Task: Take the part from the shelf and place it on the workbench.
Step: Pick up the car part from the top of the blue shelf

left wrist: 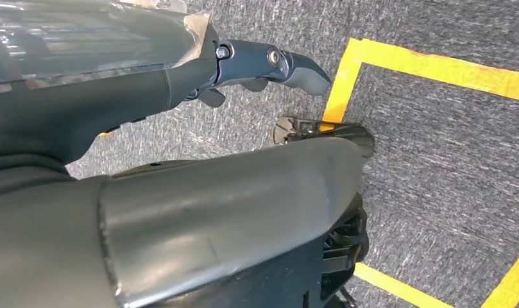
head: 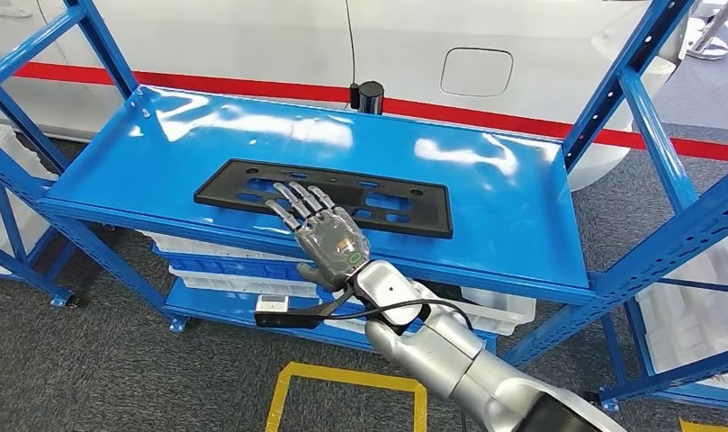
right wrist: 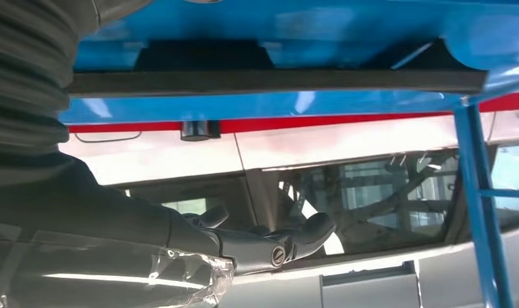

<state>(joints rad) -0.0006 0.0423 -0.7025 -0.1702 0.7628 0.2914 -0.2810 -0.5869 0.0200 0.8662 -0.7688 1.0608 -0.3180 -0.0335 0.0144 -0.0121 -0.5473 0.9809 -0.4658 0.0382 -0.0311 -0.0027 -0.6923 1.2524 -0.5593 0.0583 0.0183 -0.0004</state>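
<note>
The part is a long flat black plate (head: 387,202) with cut-outs, lying flat on the blue shelf's top board (head: 522,207). My right hand (head: 328,238) reaches in from the front, back facing up and fingers stretched out and apart over the plate's front edge, left of its middle. It holds nothing. In the right wrist view the plate's thin dark edge (right wrist: 276,82) lies against the blue board, and a gap separates it from my fingers (right wrist: 276,247). My left hand (left wrist: 269,64) hangs over the floor with its fingers straight, empty.
Blue shelf uprights (head: 612,99) frame the board on both sides. White bins (head: 216,261) sit on the lower shelf. A small black cylinder (head: 371,94) stands at the board's back edge, with a white car body (head: 477,72) behind. Yellow tape (head: 342,378) marks the grey carpet.
</note>
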